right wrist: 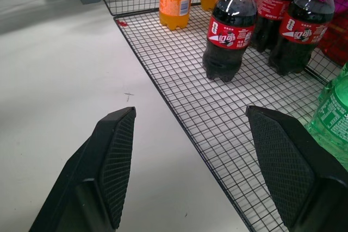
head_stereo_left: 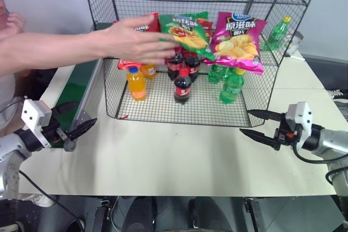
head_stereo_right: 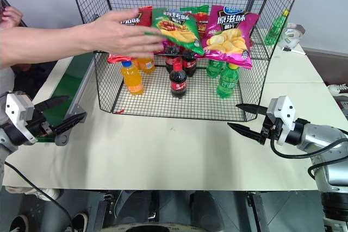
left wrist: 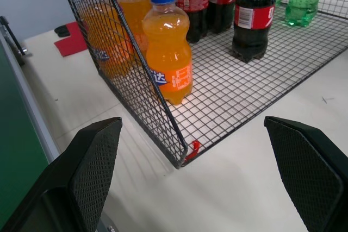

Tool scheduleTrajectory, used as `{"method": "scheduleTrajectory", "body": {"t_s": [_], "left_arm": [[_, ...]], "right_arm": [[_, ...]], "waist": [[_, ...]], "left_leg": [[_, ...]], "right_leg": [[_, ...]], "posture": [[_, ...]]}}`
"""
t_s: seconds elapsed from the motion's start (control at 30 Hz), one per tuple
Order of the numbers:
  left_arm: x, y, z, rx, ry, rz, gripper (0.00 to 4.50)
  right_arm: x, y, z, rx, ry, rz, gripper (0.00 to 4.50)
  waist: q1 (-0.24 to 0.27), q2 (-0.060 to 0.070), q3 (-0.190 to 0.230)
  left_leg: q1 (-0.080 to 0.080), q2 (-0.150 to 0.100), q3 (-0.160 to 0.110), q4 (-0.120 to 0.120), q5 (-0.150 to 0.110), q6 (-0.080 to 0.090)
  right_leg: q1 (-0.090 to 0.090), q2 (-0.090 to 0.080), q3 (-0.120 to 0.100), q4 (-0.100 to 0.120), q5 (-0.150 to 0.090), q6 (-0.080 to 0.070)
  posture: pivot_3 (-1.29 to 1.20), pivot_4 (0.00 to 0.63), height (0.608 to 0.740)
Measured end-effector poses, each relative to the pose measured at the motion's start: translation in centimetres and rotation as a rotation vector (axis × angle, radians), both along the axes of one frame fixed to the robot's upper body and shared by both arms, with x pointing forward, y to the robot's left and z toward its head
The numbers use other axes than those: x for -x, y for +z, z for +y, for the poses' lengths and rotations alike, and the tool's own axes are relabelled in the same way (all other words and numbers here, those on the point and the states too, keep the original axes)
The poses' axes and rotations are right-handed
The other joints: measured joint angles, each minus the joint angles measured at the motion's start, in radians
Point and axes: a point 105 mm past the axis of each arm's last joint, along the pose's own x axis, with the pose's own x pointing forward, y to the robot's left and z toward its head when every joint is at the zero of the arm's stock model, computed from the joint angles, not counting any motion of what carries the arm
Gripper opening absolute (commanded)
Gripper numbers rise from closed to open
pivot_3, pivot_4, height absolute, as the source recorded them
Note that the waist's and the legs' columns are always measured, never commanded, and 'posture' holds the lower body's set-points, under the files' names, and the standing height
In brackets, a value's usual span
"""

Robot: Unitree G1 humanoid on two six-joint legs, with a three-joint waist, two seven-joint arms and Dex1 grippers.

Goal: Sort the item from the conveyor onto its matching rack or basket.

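Hovering, left gripper (head_stereo_left: 81, 118): my fingers stand spread wide apart with nothing between them, low over the table (head_stereo_left: 179, 156), just beside the near end of the conveyor (head_stereo_left: 76, 88).
Conveyor: dark green belt running away from my left gripper along the table's left edge; I see no bag lying on the stretch in view.
Person's hand (head_stereo_left: 136, 39): reaching in from the left, up and well ahead of my left gripper, in front of the rack (head_stereo_left: 272, 74); it appears to be gripping the green crisp bag (head_stereo_left: 187, 33) by its left edge.
Green crisp bag: held tilted against the middle tier of the rack, between the red crisp bag (head_stereo_left: 152, 20) and the magenta crisp bag (head_stereo_left: 239, 42); well apart from both my grippers, ahead and above.
Handling, judged: light, air-puffed, glossy film, so likely slippery and easy to crush; contents fragile. Best hold looks like a flat sealed edge or a corner, pinched gently, not the swollen middle.
Rack floor: orange bottles (head_stereo_left: 136, 82), cola bottles (head_stereo_left: 182, 85) and green bottles (head_stereo_left: 232, 86) standing ahead of and between my grippers.
Right gripper (head_stereo_left: 256, 125): fingers apart and empty, pointing left, just off the rack's near right corner.
Risk, judged: a person's arm sits in my reach path.
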Motion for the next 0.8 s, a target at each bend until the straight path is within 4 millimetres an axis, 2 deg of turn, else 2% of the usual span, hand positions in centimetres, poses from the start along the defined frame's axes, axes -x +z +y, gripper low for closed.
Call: {"method": "scheduleTrajectory", "body": {"t_s": [0.57, 0.8], "left_arm": [[-0.1, -0.2, -0.1, 0.058, 0.014, 0.015, 4.50], [0.0, -0.3, -0.2, 0.057, 0.003, 0.023, 4.50]], "right_arm": [[-0.6, 0.3, 0.7, 0.000, 0.025, -0.018, 3.36], [-0.9, -0.4, 1.1, -0.007, 0.052, -0.016, 3.36]], "waist": [[-0.001, 0.000, 0.000], [0.000, 0.000, 0.000]], "left_leg": [[0.000, 0.000, 0.000, 0.000, 0.000, 0.000], [0.000, 0.000, 0.000, 0.000, 0.000, 0.000]], "right_leg": [[0.000, 0.000, 0.000, 0.000, 0.000, 0.000], [0.000, 0.000, 0.000, 0.000, 0.000, 0.000]], "posture": [[0.00, 0.150, 0.739], [0.00, 0.150, 0.739]]}}
